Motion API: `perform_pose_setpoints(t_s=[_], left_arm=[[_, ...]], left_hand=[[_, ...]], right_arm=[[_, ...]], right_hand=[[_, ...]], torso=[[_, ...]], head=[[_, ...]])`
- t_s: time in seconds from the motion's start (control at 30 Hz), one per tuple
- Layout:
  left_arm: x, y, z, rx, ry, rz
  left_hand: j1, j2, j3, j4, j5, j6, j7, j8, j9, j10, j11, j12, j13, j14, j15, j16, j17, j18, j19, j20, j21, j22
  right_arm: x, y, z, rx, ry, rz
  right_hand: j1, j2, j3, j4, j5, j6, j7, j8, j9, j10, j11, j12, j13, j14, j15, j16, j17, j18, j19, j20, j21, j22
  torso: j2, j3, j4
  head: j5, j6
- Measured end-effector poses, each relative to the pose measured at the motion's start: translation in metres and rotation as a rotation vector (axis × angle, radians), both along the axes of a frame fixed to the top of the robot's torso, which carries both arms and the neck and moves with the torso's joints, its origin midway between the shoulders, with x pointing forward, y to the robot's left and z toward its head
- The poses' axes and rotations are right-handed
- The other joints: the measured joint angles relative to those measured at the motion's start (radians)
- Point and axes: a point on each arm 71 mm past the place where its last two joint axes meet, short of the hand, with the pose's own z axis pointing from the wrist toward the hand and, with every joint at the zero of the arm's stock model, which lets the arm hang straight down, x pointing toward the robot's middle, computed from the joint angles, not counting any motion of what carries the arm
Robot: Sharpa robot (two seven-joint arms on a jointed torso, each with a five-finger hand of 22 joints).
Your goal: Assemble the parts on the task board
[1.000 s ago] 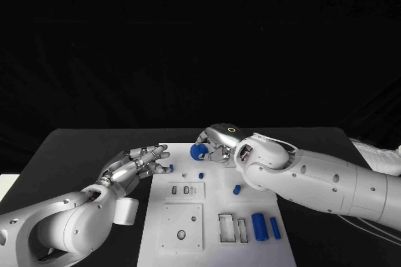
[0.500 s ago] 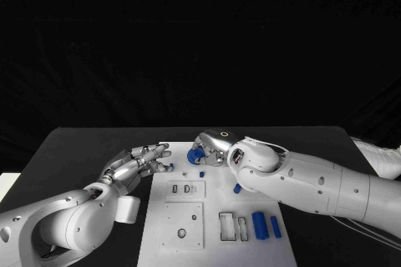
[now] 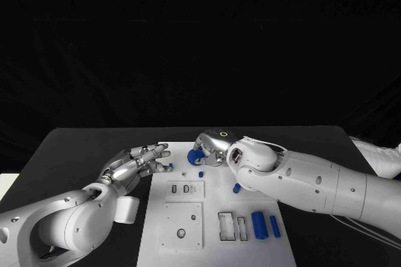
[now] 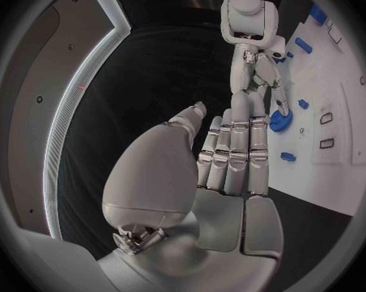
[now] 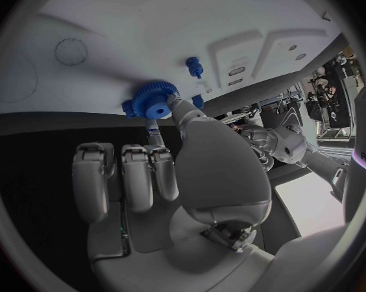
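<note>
Your right hand pinched the blue gear at the task board's far end. Your left hand hovered beside the board, fingers apart, holding nothing.

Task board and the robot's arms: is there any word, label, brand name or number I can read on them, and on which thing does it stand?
None can be read. The task board is plain white, with only cut-out slots and holes. The blue gear that the right hand holds bears no marking, and the left hand shows no lettering either.
</note>
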Motion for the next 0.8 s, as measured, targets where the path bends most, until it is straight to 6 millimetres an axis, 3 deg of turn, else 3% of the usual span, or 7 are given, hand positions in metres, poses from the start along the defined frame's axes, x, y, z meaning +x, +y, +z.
perform_pose_setpoints(t_s=[0.03, 0.13, 0.2, 0.27, 0.37, 0.43, 0.8], left_arm=[[0.0, 0.0, 0.0, 0.0, 0.0, 0.0], [0.0, 0.0, 0.0, 0.0, 0.0, 0.0], [0.0, 0.0, 0.0, 0.0, 0.0, 0.0], [0.0, 0.0, 0.0, 0.0, 0.0, -0.001], [0.0, -0.0001, 0.0, 0.0, 0.001, -0.001], [0.0, -0.0001, 0.0, 0.0, 0.001, -0.001], [0.0, -0.0001, -0.0001, 0.0, 0.001, -0.001]], left_hand=[[0.0, 0.0, 0.0, 0.0, 0.0, 0.0, 0.0, 0.0, 0.0, 0.0, 0.0, 0.0, 0.0, 0.0, 0.0, 0.0, 0.0, 0.0, 0.0, 0.0, 0.0, 0.0], [0.0, 0.0, 0.0, 0.0, 0.0, 0.0, 0.0, 0.0, 0.0, 0.0, 0.0, 0.0, 0.0, 0.0, 0.0, 0.0, 0.0, 0.0, 0.0, 0.0, 0.0, 0.0], [0.0, 0.0, 0.0, 0.0, 0.0, 0.0, 0.0, 0.0, 0.0, 0.0, 0.0, 0.0, 0.0, 0.0, 0.0, 0.0, 0.0, 0.0, 0.0, 0.0, 0.0, 0.0], [0.0, 0.0, 0.0, 0.0, 0.0, 0.0, 0.0, 0.0, 0.0, 0.0, 0.0, 0.0, 0.0, 0.0, 0.0, 0.0, 0.0, 0.0, 0.0, 0.0, 0.0, 0.001], [0.0, 0.0, 0.0, 0.0, 0.0, 0.0, 0.0, 0.0, 0.0, 0.0, 0.0, 0.0, 0.0, 0.0, 0.0, 0.0, 0.0, 0.0, 0.0, 0.0, 0.0, 0.001], [0.0, 0.0, 0.0, 0.0, 0.0, 0.0, 0.0, 0.0, 0.0, 0.0, 0.0, 0.0, 0.0, 0.0, 0.0, 0.0, 0.0, 0.0, 0.0, 0.0, 0.0, 0.001], [0.0, 0.0, 0.0, 0.0, 0.0, 0.0, 0.0, 0.0, 0.0, 0.0, 0.0, 0.0, 0.0, -0.003, 0.003, 0.0, 0.001, 0.0, 0.0, 0.0, 0.0, 0.002]], right_arm=[[0.0005, -0.0001, -0.0005, -0.002, 0.001, -0.002], [0.0016, 0.0, -0.0033, -0.009, 0.008, -0.007], [0.0021, 0.0007, -0.0047, -0.013, 0.013, -0.008], [0.0024, 0.0018, -0.0057, -0.017, 0.02, -0.007], [0.0028, 0.0023, -0.0074, -0.026, 0.031, -0.008], [0.0031, 0.0019, -0.0084, -0.032, 0.039, -0.01], [0.0049, -0.0019, -0.0085, -0.038, 0.056, -0.023]], right_hand=[[-0.022, -0.006, -0.013, 0.015, -0.035, -0.021, 0.005, -0.011, 0.002, 0.0, 0.004, 0.0, 0.0, 0.0, 0.004, 0.0, 0.0, 0.0, 0.0, 0.001, 0.0, 0.0], [-0.078, -0.029, -0.055, 0.077, -0.059, -0.091, 0.02, -0.033, -0.004, -0.001, 0.022, -0.015, 0.0, -0.002, 0.02, 0.0, 0.0, 0.0, 0.0, 0.019, 0.0, 0.0], [-0.112, -0.042, -0.1, 0.14, -0.052, -0.117, 0.027, -0.033, -0.005, 0.0, 0.027, -0.018, 0.0, 0.0, 0.026, 0.0, 0.0, 0.0, 0.0, 0.022, 0.0, 0.0], [-0.15, -0.027, -0.145, 0.19, -0.01, -0.122, 0.032, -0.033, -0.004, -0.001, 0.029, -0.023, 0.0, -0.002, 0.027, 0.003, 0.0, 0.0, 0.0, 0.033, 0.0, 0.0], [-0.229, 0.018, -0.207, 0.201, 0.056, -0.108, 0.027, -0.033, 0.002, -0.001, 0.029, -0.023, 0.0, -0.002, 0.027, 0.005, 0.0, 0.0, 0.0, 0.033, 0.005, 0.0], [-0.248, 0.038, -0.228, 0.201, 0.069, -0.097, 0.022, -0.033, 0.003, -0.001, 0.029, -0.023, 0.0, -0.002, 0.027, 0.008, 0.0, 0.0, 0.0, 0.033, 0.005, 0.0], [-0.267, 0.079, -0.26, 0.2, 0.105, -0.073, 0.016, -0.028, 0.005, -0.001, 0.029, -0.019, 0.0, -0.002, 0.027, 0.012, 0.0, 0.0, 0.0, 0.033, 0.005, 0.0]], torso=[[0.0, 0.0, 0.0], [0.0, 0.0, 0.0], [0.0, 0.0, 0.0002], [0.0, 0.0, 0.0008], [0.0, 0.0, 0.0012], [0.0, 0.0, 0.0012], [0.0, -0.0001, 0.0]], head=[[0.0, 0.0], [0.0, 0.001], [0.0, 0.001], [0.0, 0.0], [0.0, -0.001], [0.0, -0.001], [0.0, -0.002]])
